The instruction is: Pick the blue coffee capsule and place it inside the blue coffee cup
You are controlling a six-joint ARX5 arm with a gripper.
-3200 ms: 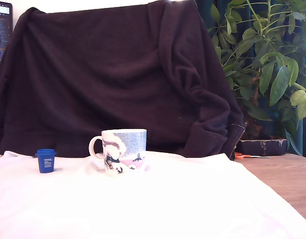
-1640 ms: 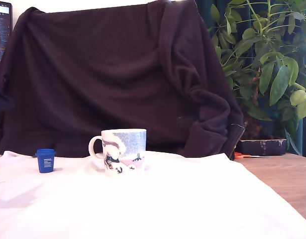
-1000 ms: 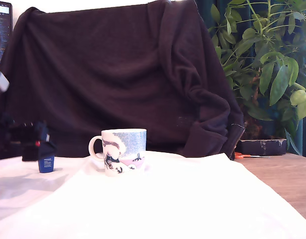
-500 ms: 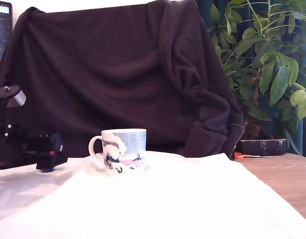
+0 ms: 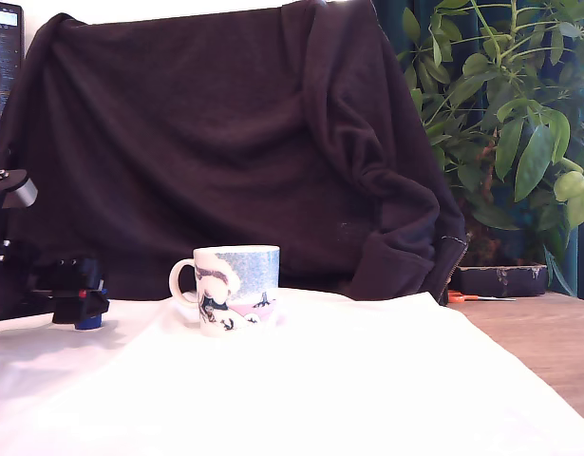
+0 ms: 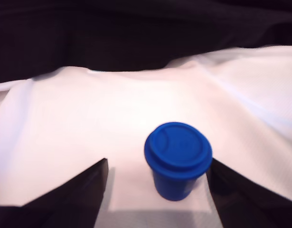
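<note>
My gripper (image 5: 80, 302) came in from exterior view's left, now down low around blue coffee capsule (image 6: 178, 160). A moment ago capsule stood alone on white cloth (image 5: 348, 380) over bench. Now capsule sits between my jaws, still upright on cloth. Jaws spread wide; one looks very near capsule, other well apart. Not squeezing yet. Blue coffee cup (image 5: 231, 289) sits to exterior view's right of capsule, has not moved. I think next job: close on capsule, lift, carry to cup.

Black arm (image 5: 11, 275), black hand (image 5: 79, 302) with red spot.
</note>
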